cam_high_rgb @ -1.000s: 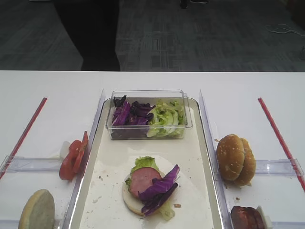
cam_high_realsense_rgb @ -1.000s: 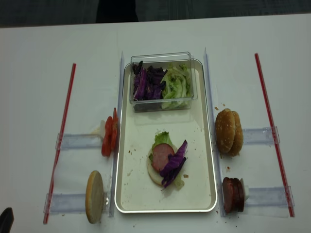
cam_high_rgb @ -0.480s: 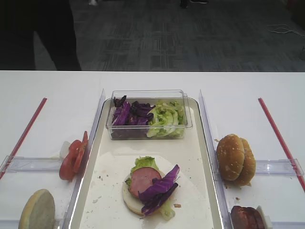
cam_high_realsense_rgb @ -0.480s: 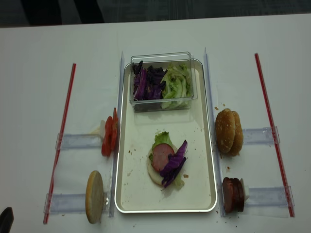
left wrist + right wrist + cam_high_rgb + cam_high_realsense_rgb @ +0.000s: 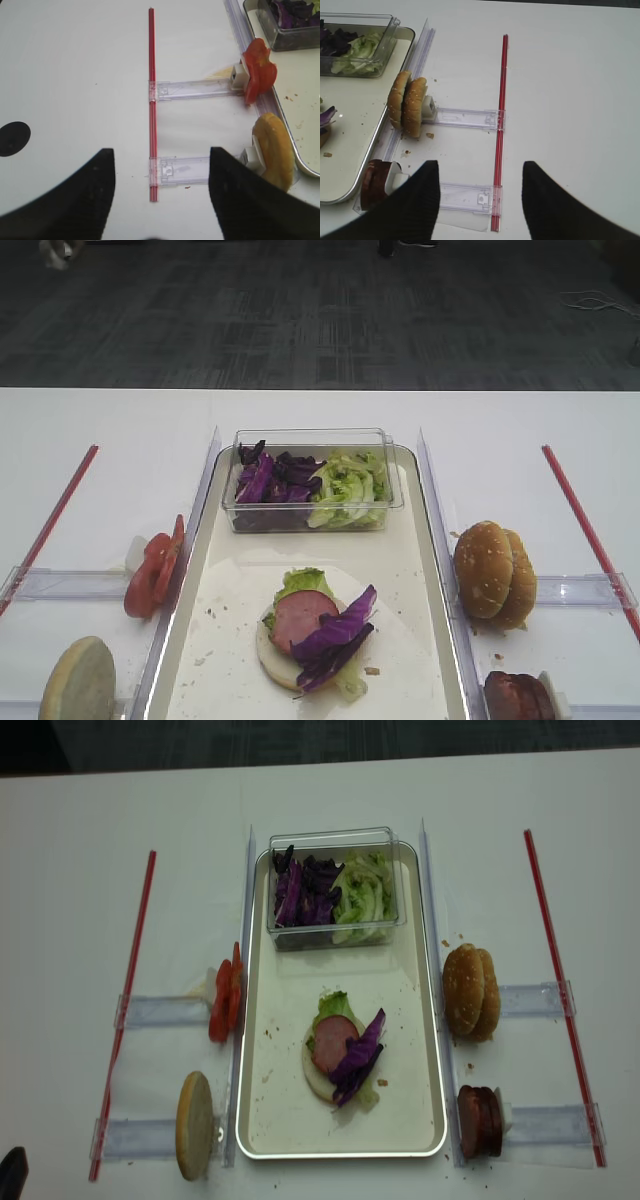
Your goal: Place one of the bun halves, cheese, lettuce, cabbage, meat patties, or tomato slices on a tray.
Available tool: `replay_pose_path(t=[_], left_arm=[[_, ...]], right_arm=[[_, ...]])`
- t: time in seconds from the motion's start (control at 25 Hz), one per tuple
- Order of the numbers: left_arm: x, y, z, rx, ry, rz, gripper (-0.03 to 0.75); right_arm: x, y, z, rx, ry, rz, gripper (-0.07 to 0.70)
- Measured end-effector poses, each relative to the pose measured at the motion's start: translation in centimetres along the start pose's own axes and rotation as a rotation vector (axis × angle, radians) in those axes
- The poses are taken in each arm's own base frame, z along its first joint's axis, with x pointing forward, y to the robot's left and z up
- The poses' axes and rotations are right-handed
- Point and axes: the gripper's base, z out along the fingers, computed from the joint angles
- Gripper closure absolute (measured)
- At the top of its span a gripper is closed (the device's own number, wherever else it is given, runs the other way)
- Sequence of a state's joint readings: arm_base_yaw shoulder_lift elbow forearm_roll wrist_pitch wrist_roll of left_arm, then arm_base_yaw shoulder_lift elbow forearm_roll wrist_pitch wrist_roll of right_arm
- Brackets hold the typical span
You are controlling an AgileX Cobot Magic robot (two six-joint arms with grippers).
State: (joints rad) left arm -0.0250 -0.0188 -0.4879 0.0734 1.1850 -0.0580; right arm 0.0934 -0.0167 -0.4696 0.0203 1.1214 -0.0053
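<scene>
The cream tray (image 5: 235, 640) (image 5: 340, 1152) holds a bun half topped with lettuce, a meat patty (image 5: 300, 615) and cabbage (image 5: 338, 632). A clear box (image 5: 310, 440) at the tray's far end holds more cabbage (image 5: 268, 478) and lettuce (image 5: 348, 485). Tomato slices (image 5: 153, 570) (image 5: 258, 70) and one bun half (image 5: 77, 680) (image 5: 274, 150) stand left of the tray. Two bun halves (image 5: 493, 573) (image 5: 409, 104) and meat patties (image 5: 515, 695) (image 5: 374, 182) stand to its right. My left gripper (image 5: 161, 155) and right gripper (image 5: 480, 167) hang open over bare table, holding nothing. No cheese is in view.
Red strips (image 5: 52, 515) (image 5: 585, 525) run along both outer sides of the table. Clear plastic holders (image 5: 192, 89) (image 5: 465, 119) carry the food beside the tray. A black round mark (image 5: 14, 138) lies on the table at the left. The table's far edge borders dark floor.
A dark figure behind the table has walked off to the left and almost out of view. Neither the food nor the grippers have moved.
</scene>
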Motion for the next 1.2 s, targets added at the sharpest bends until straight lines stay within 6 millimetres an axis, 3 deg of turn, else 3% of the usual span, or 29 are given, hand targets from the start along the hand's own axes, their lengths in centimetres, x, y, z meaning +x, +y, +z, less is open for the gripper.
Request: replay_pose_path(t=[1.2], left_arm=[[0.0, -0.01, 0.0, 0.002, 0.0, 0.002, 0.298]], right_arm=[[0.0, 0.0, 0.0, 0.0, 0.0, -0.006, 0.244]])
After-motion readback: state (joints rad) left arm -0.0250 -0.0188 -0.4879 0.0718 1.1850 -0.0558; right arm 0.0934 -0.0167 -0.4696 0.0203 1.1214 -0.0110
